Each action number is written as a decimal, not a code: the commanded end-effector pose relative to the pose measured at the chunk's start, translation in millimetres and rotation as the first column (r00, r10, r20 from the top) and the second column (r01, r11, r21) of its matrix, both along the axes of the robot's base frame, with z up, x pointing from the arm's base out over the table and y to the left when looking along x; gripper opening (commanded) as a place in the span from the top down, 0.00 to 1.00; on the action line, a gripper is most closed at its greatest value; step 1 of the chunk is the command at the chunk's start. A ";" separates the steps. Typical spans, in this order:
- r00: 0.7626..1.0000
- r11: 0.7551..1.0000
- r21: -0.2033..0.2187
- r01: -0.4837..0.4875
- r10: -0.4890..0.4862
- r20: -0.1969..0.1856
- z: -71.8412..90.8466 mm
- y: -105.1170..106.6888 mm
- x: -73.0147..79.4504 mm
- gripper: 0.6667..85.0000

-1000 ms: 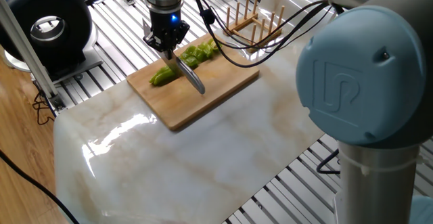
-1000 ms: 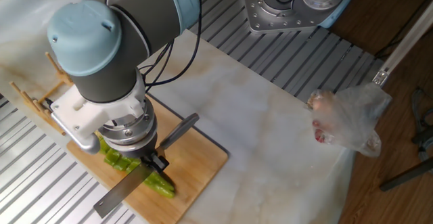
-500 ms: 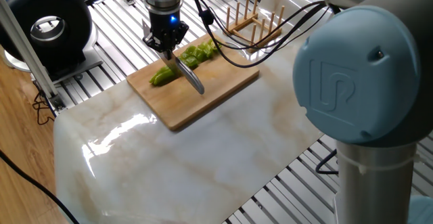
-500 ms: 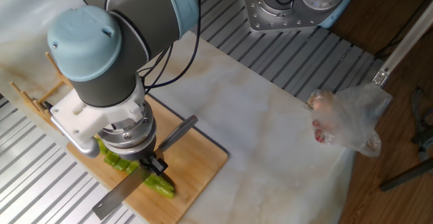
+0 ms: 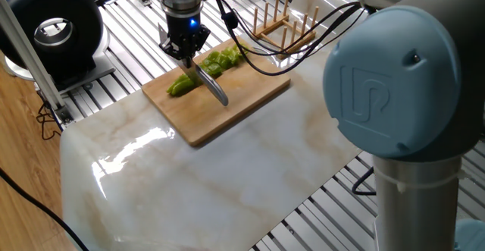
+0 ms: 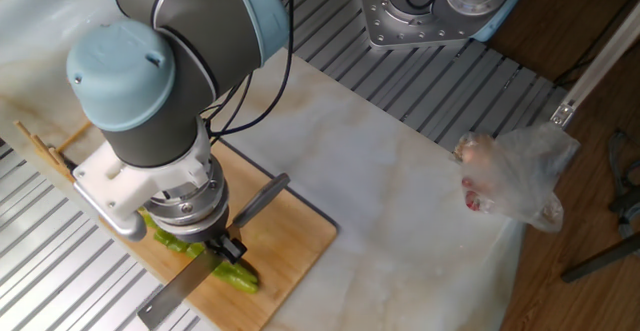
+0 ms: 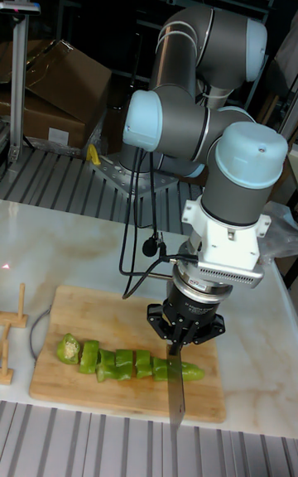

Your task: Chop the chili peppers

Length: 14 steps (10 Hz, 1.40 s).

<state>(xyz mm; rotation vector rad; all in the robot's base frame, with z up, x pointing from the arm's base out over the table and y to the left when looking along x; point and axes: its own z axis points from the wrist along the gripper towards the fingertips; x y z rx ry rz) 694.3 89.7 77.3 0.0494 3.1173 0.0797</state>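
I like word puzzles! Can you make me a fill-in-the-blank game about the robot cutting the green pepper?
1. The pincer is shut on a ____.
2. The chili pepper lies on a wooden ____.
3. The pepper's color is ____.
4. In the tall fixed view, the blade is down at the pepper's ____ end, the uncut tip.

Missing words: knife; cutting board; green; right

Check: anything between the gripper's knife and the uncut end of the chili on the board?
Nothing visible. The gripper holds the knife with its blade already down at the chili pepper, between the cut pieces and the remaining tip, on the cutting board.
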 end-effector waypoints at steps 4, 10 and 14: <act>1.000 0.999 0.032 -0.029 0.029 0.006 -14.4 0.6 8.2 0.99; 0.995 0.993 0.083 -0.079 0.083 -0.049 -8.6 -8.4 15.6 0.99; 0.999 0.998 0.047 -0.030 0.032 -0.033 -32.5 -9.1 26.4 0.99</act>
